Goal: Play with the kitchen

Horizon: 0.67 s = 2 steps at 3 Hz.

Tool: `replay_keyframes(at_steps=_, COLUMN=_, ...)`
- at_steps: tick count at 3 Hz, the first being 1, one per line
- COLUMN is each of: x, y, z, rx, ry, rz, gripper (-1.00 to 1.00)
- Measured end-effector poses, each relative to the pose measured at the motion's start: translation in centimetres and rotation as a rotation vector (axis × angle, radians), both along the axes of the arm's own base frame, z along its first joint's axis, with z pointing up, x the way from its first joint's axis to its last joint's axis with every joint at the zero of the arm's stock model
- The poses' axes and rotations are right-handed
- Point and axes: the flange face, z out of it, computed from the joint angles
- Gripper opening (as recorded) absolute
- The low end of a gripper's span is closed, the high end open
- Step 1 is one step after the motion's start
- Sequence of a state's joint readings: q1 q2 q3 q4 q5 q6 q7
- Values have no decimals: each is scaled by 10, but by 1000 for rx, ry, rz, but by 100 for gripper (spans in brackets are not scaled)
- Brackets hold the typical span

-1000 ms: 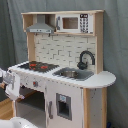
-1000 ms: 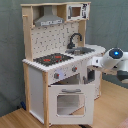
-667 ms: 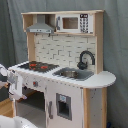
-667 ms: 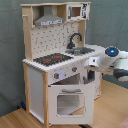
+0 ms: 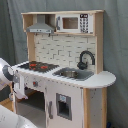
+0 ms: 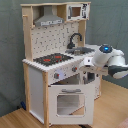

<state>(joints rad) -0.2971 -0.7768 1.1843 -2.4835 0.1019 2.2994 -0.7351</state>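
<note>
The white robot arm [image 6: 107, 60] has moved closer to the tall wood and white toy kitchen [image 6: 55, 65]. In the first exterior view, the arm [image 5: 11, 77] now sits lower beside the stove end.

A grey curtain [image 5: 115, 45] hung in soft vertical folds across the whole background in both exterior views, reaching from the top edge down toward the floor. In the second exterior view the same grey curtain [image 6: 11, 60] filled the second exterior view's left side, and a light wooden floor [image 6: 20, 119] ran along the bottom. In the first exterior view a strip of that wooden floor [image 5: 5, 104] showed at lower left.
</note>
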Motion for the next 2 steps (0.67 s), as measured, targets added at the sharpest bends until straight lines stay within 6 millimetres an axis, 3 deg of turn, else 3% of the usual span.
replay_keyframes(at_steps=2, x=26, y=10, z=-12, rx=88, ry=127, rz=70, gripper=100)
